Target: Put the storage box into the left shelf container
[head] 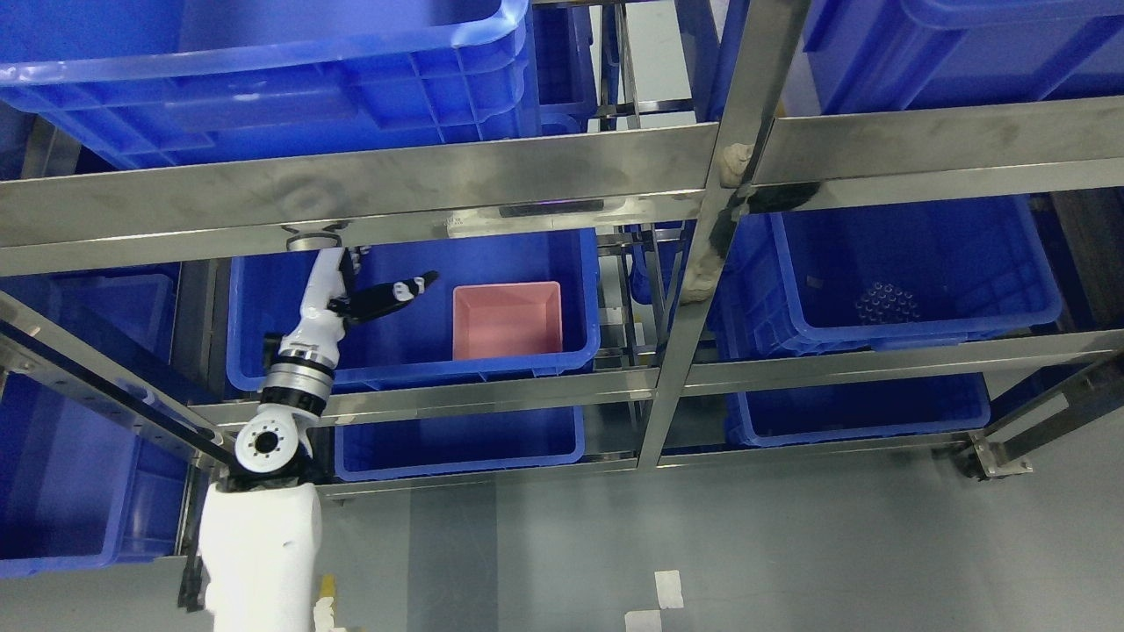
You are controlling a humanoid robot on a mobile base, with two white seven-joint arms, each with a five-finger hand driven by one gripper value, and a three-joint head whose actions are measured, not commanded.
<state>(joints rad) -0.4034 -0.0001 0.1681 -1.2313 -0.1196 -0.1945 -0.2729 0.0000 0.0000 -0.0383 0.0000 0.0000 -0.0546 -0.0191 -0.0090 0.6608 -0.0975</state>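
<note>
Pink box [507, 320] sits in the blue bin [263, 307], looks light, rigid, slick plastic; grab by rim; left robot hand [386, 294] beside it, open, empty.

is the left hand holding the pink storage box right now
No, the left hand is empty with fingers extended, apart from the pink storage box, which rests inside the blue shelf container.

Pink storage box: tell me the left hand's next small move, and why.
Probably draw the left hand back out of the blue plastic shelf container. The pink rectangular storage box already rests inside it, right of the hand, and the extended fingers hold nothing.
</note>
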